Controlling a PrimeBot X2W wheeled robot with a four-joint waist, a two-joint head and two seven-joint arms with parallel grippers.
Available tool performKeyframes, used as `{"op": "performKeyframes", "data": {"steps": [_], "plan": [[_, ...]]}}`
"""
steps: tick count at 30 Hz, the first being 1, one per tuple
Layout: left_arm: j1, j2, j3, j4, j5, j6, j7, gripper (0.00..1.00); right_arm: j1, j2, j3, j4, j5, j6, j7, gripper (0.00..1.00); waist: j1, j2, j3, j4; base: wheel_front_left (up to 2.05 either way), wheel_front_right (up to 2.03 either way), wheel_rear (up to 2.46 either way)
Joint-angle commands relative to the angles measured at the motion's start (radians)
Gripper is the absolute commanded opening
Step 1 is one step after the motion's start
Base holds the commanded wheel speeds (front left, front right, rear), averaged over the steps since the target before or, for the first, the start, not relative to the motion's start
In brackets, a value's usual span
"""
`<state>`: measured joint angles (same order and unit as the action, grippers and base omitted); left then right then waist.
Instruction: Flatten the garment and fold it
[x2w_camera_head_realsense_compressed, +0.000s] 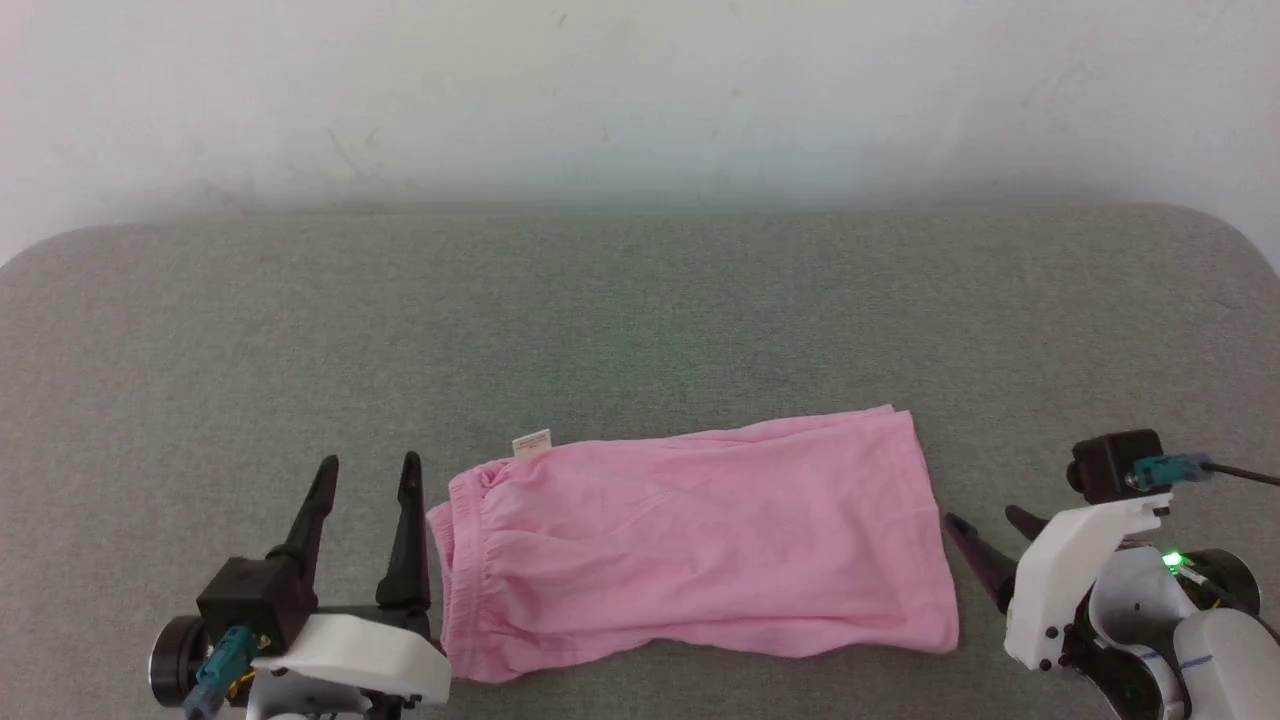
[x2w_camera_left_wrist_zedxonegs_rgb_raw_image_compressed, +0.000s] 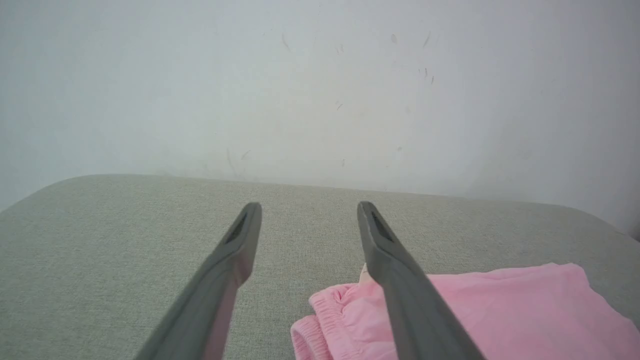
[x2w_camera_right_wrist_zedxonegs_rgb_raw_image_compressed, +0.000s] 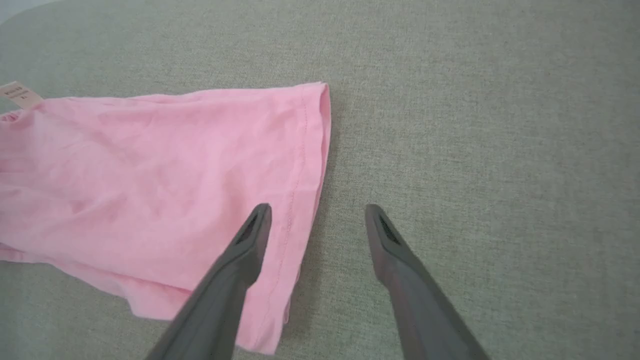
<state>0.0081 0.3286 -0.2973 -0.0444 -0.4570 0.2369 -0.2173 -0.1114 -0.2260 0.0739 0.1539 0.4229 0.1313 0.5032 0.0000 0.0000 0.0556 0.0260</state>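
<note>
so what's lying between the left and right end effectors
The light pink soft cotton shorts, spread on the grey fabric surface: gathered waistband toward the left end effector, leg hem toward the right end effector. Head view shows it.

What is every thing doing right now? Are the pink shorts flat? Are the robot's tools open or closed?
shorts: lying flat on the grey surface, a bit wrinkly, nothing holding them.
label: sticking out at the waistband end.
left tool: open, empty, beside the waistband end.
right tool: open, empty, by the leg hem.
</note>
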Motion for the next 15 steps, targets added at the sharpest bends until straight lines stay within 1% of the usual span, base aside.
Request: {"op": "performKeyframes", "data": {"steps": [1,5,10,14,15], "plan": [[-0.022,-0.002,0.009,0.016,0.027,-0.008,-0.022,1.00,-0.029,-0.006,0.009,0.031,0.010,-0.001,0.023,1.00,0.0000,0.0000,0.006,0.016,0.00,0.00,0.00],[-0.035,-0.003,0.028,0.048,0.065,-0.012,-0.040,1.00,-0.093,0.000,0.033,0.130,0.037,-0.001,0.068,1.00,0.0000,0.0000,0.023,0.033,0.00,0.00,0.00],[-0.039,0.011,0.035,0.065,0.097,-0.038,-0.044,1.00,-0.171,0.014,0.075,0.283,0.065,-0.001,0.097,1.00,0.0000,0.0000,0.040,0.051,0.00,0.00,0.00],[-0.040,-0.001,0.047,0.055,0.108,-0.044,-0.044,1.00,-0.197,0.027,0.118,0.379,0.109,-0.001,0.133,1.00,0.0000,0.0000,0.044,0.064,0.00,0.00,0.00],[-0.039,-0.006,0.050,0.051,0.111,-0.045,-0.044,1.00,-0.198,0.030,0.130,0.394,0.128,-0.001,0.142,0.77,0.0000,0.0000,0.043,0.066,0.00,0.00,0.00]]}}
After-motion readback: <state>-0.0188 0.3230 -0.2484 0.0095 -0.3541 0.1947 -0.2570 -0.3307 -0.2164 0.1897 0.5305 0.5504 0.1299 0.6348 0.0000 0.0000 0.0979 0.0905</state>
